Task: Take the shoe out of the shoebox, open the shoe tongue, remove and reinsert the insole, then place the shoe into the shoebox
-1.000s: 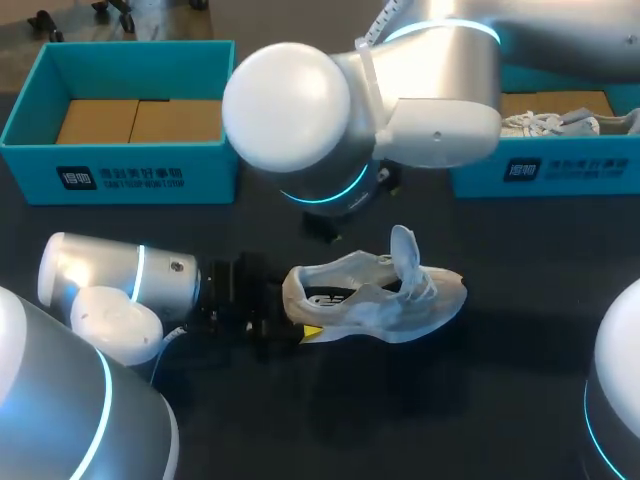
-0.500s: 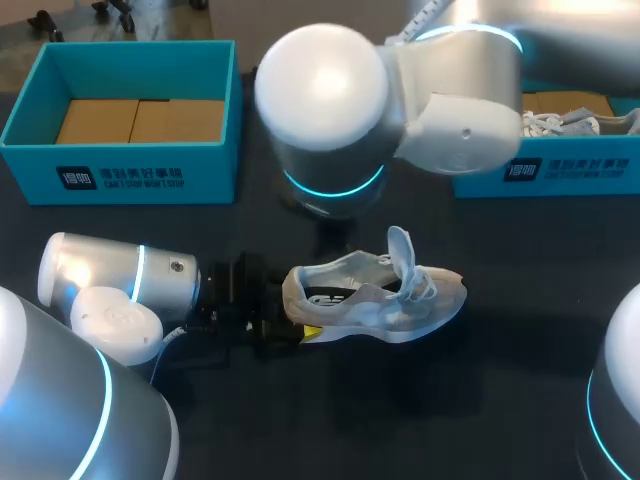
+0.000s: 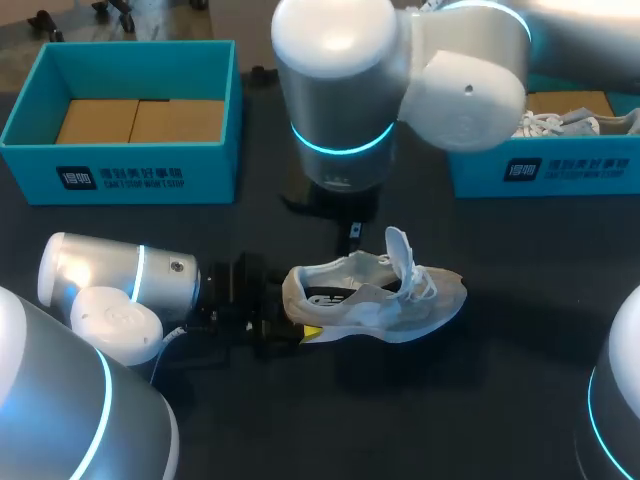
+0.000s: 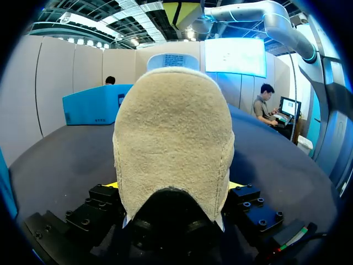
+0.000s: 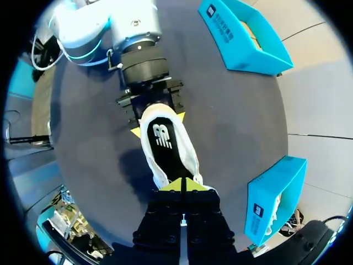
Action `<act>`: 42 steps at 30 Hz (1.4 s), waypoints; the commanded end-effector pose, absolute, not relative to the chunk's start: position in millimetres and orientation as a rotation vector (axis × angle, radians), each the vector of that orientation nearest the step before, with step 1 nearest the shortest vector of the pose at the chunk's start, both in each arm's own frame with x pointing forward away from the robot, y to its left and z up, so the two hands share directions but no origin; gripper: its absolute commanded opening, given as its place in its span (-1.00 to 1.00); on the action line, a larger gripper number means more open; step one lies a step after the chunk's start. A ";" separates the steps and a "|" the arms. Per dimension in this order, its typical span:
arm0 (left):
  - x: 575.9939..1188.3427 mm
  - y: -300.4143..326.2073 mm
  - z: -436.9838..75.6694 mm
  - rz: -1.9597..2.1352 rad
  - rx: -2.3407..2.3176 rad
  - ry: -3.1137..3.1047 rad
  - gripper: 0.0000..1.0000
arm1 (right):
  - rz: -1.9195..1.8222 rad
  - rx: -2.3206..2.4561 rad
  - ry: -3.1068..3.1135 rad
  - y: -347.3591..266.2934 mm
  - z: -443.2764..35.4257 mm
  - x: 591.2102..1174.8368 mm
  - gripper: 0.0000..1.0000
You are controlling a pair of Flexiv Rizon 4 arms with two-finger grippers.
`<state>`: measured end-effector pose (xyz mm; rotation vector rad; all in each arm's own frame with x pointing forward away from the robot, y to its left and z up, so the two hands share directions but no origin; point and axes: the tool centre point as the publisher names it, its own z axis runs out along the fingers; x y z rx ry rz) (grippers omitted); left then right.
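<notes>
There is one shoe (image 3: 375, 298) on the table (image 3: 480, 380), with two teal boxes and two arms. The left box (image 3: 120, 172) stands at the far left. The right box (image 3: 545, 172) stands at the far right, and pale footwear (image 3: 560, 122) lies in it; how many pieces cannot be told.

The shoe sits near the middle of the table, well apart from both boxes, sole down. Its long axis runs across the table from side to side, with the heel (image 4: 174, 138) toward my left and the toe toward my right. The tongue (image 3: 402, 248) stands up from the opening. In the right wrist view the dark insole (image 5: 164, 141) shows inside.

The left gripper (image 5: 158, 123) lies low along the table, in line with the shoe, and is clamped on the heel. One yellow tip sits on each side of it. In the left wrist view the heel's tan back fills the space between the fingers.

The right gripper (image 5: 182, 185) hangs above the shoe, pointing straight down over the front of the opening, beside the tongue. Its two yellow tips are pressed together. They do not touch the shoe.
</notes>
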<state>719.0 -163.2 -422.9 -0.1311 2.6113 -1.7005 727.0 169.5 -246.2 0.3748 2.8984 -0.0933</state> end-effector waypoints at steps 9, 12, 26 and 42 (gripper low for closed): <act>719.5 -163.6 -422.9 -1.697 -0.130 2.614 -1.00 | -0.095 0.375 2.899 170.5 -247.8 727.4 -1.00; 719.5 -163.6 -422.9 -1.697 -0.130 2.614 -1.00 | -0.095 0.375 2.899 170.5 -247.8 727.4 -1.00; 719.5 -163.6 -422.9 -1.697 -0.130 2.614 -1.00 | -0.128 0.168 2.928 176.8 -265.8 729.8 -1.00; 719.5 -163.6 -422.9 -1.697 -0.130 2.614 -1.00 | -0.098 -0.059 3.074 194.6 -320.9 739.2 -1.00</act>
